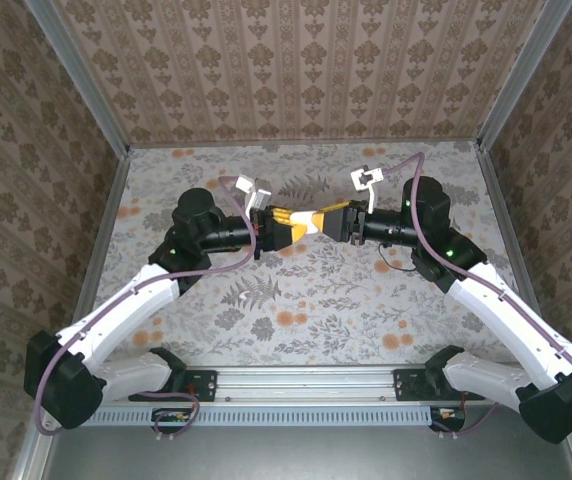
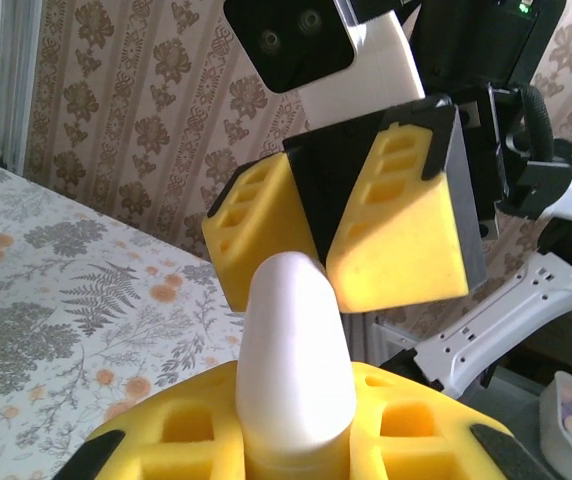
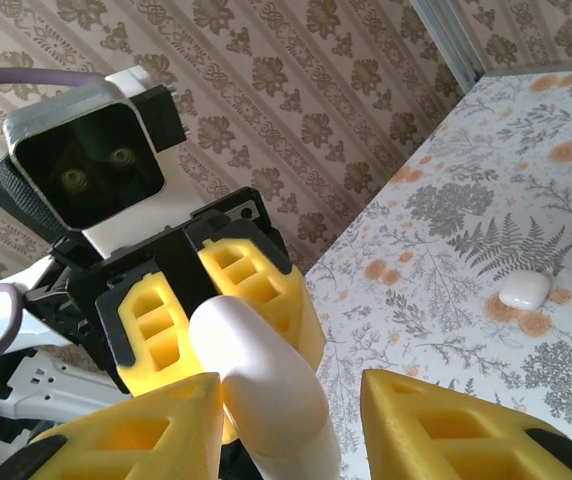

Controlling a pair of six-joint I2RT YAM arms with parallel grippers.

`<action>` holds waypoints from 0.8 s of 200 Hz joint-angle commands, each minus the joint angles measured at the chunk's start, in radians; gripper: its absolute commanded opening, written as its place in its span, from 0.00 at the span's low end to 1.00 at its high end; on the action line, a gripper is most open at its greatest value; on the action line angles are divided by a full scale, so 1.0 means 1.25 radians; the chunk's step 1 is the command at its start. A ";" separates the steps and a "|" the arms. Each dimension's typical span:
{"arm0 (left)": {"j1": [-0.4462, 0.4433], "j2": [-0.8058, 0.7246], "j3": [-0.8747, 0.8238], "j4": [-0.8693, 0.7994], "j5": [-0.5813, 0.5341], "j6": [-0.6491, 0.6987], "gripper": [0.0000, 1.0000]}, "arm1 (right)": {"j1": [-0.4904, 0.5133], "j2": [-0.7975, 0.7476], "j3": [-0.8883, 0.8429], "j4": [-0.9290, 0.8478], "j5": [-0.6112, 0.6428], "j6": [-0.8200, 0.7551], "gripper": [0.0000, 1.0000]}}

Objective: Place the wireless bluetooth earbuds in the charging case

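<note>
- My left end effector (image 2: pixel 296 445) pinches a white rounded plastic charging case (image 2: pixel 291 340) above the floral desk (image 2: pixel 56 300).
- My right end effector (image 2: pixel 326 285) is spread around its free end.

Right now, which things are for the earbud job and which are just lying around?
For the job: white case, pinched in the left gripper; right gripper, open around it.
Lying about: second white case on the table; small white tub.
</note>
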 commanded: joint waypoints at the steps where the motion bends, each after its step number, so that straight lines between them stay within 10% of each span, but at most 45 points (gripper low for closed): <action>1: -0.013 -0.034 0.006 -0.031 0.045 0.091 0.00 | -0.008 0.019 0.034 -0.043 0.075 -0.003 0.41; 160: 0.023 -0.067 -0.012 -0.070 0.106 0.169 0.00 | -0.002 -0.031 -0.028 0.132 -0.105 0.038 0.70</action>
